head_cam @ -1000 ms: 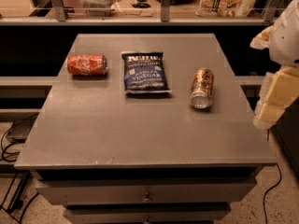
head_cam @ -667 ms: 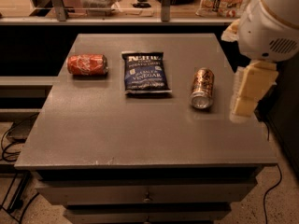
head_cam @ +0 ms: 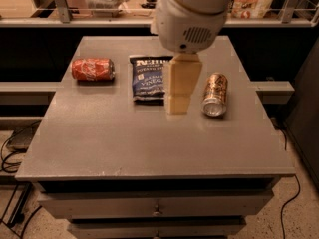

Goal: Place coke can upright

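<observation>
While coke can (head_cam: 92, 69) lies on side at far-left of table (head_cam: 149, 148), gripper (head_cam: 178, 103) hangs over mid-table, well apart from it. Gripper open or closed: cannot tell. Chip bag (head_cam: 148, 78) flat just right of coke can, looks sealed. Brown-gold can (head_cam: 215, 94) on side beyond gripper, silver end toward camera. Drawer (head_cam: 157, 206) below table closed, contents unseen.

Locate the grey table (head_cam: 99, 143). A dark-blue chip bag (head_cam: 148, 81) lies flat at 12 o'clock of its centre. At the bag's 3 o'clock, a brown-gold can (head_cam: 215, 93) lies on its side. The gripper (head_cam: 178, 106) hangs between them.
</observation>
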`<state>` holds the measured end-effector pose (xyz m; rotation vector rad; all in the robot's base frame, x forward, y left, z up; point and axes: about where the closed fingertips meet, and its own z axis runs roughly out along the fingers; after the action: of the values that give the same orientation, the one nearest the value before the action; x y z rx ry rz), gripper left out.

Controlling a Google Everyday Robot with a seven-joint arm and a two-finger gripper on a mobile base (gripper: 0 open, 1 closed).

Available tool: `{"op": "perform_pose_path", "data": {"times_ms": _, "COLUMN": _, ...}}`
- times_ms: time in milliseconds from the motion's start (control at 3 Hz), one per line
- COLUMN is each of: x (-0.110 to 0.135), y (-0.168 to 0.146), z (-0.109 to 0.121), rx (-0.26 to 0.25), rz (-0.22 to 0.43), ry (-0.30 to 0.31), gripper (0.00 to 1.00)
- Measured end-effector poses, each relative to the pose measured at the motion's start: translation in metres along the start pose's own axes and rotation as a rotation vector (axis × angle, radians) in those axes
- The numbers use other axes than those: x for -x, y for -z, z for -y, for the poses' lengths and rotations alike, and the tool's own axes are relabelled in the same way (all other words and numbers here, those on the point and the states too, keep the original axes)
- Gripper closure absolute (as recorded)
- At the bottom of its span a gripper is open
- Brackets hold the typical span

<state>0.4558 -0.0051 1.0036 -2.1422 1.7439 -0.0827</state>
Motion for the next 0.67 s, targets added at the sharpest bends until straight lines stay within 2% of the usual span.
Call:
{"op": "perform_pose_path", "data": {"times_ms": 333, "x": 0.0939, "y": 0.0039, "z": 0.0043, "rx": -0.008, "rz": 0.097, "ry": 0.149, "gripper": 0.0}}
{"op": "perform_pose_path", "data": {"times_ms": 667, "x": 0.1003, "y": 0.0129, "z": 0.0027, "rx": -0.029, "rz": 0.103, "ry": 0.159, "gripper": 0.0}}
